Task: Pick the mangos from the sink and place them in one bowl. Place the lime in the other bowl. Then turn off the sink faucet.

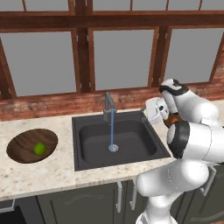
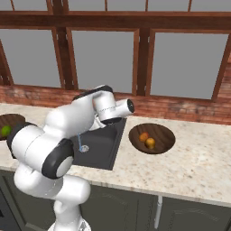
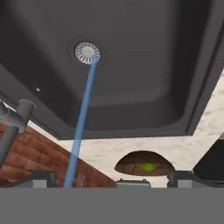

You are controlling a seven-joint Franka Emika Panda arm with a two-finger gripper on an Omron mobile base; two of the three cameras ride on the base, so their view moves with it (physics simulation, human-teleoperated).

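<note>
Your arm's white links block part of the sink. Water runs from the faucet [image 1: 108, 105] to the drain [image 3: 87, 52]. Left bowl [image 1: 19, 146] holds the lime [image 1: 40, 148]; right bowl [image 2: 162, 135] holds 2 mangos [image 2: 147, 140]. Gripper [image 3: 111, 179]: finger spread can't be told.

Speckled counter [image 1: 52, 175], brick wall [image 1: 43, 107], seemingly wood-framed windows [image 1: 118, 57]

windows [image 1: 120, 57]: wood-framed, grey panes | wall [image 1: 43, 107]: red brick strip seen below them | counter [image 2: 189, 173]: speckled beige stone | cabinets [image 1: 83, 203]: dark doors, metal handles
</note>
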